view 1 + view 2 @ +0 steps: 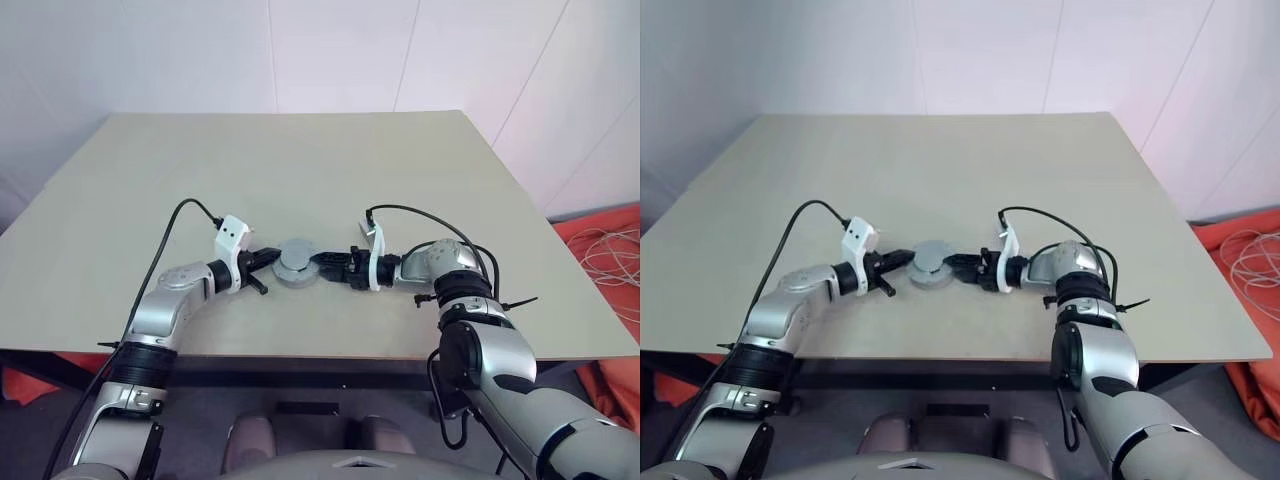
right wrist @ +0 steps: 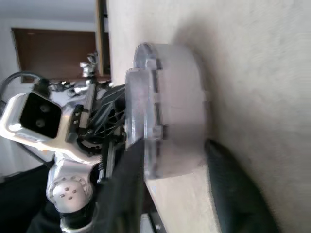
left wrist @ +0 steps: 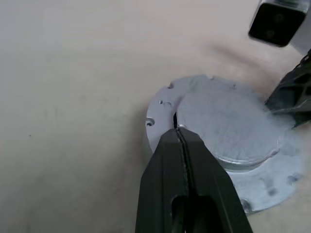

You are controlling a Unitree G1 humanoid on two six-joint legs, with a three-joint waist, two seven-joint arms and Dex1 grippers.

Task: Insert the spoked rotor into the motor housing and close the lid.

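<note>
Closing my right tool around the lid on the housing; left tool, fingers together, braces it. Press evenly, w/o tilting.

Setting: plain indoor test room, lab-like. Evidence: one bare beige table against blank white panelled walls; grey floor beneath; orange fabric with loose coiled white cable heaped at the right side; dark brown board farther back. No household furnishings.
</note>
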